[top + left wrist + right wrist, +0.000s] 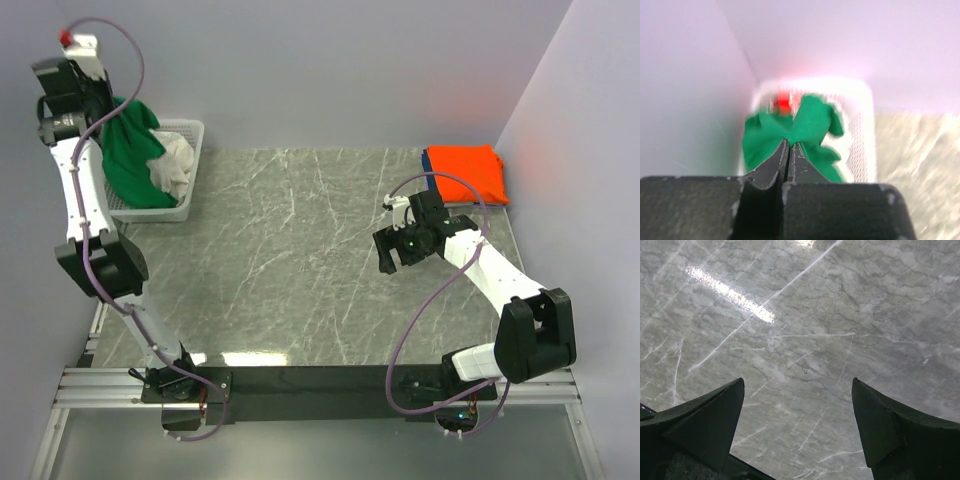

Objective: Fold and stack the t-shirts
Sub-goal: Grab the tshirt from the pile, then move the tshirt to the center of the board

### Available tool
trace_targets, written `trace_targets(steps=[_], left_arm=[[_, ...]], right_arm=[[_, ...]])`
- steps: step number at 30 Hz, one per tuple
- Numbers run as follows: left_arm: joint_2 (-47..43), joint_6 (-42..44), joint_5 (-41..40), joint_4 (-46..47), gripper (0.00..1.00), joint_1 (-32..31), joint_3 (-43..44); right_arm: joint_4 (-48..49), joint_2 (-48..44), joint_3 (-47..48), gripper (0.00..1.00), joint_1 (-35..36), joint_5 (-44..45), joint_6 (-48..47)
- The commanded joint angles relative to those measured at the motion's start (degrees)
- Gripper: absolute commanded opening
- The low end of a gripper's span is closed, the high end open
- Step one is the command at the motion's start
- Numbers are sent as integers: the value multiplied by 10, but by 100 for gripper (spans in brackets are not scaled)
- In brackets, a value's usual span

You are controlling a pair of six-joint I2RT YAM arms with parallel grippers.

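Marble tabletop (300, 250): orange t-shirt (465, 172) folded far right of the basket (196, 128). My left gripper (790, 143) pinches the green t-shirt (812, 122), cream t-shirt (178, 160) waits inside; right gripper (797, 385) open.

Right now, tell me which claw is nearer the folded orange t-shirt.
Right. The right claw hovers open close in front of the orange t-shirt; the left claw is far across the table, shut on the green t-shirt.

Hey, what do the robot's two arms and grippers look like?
The left arm and right arm each have white links, bulky black joints and a looping mauve cable. The left gripper and right gripper have black, wedge-shaped fingers. A green light glows on the right wrist.
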Motion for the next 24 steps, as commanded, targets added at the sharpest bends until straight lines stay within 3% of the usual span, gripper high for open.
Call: trace_targets(steps=[1, 7, 17, 21, 24], left_arm=[[-78, -64, 52, 93, 1, -9, 65], [-127, -127, 51, 170, 1, -74, 115], [-180, -153, 35, 228, 1, -286, 128], [-201, -236, 57, 213, 1, -297, 79], [-248, -291, 102, 186, 1, -289, -70]], right_arm=[[6, -12, 14, 93, 2, -2, -5], [6, -14, 18, 93, 2, 4, -2], [8, -12, 31, 93, 1, 34, 7], [8, -20, 33, 93, -2, 61, 9], [3, -27, 39, 94, -15, 69, 4]])
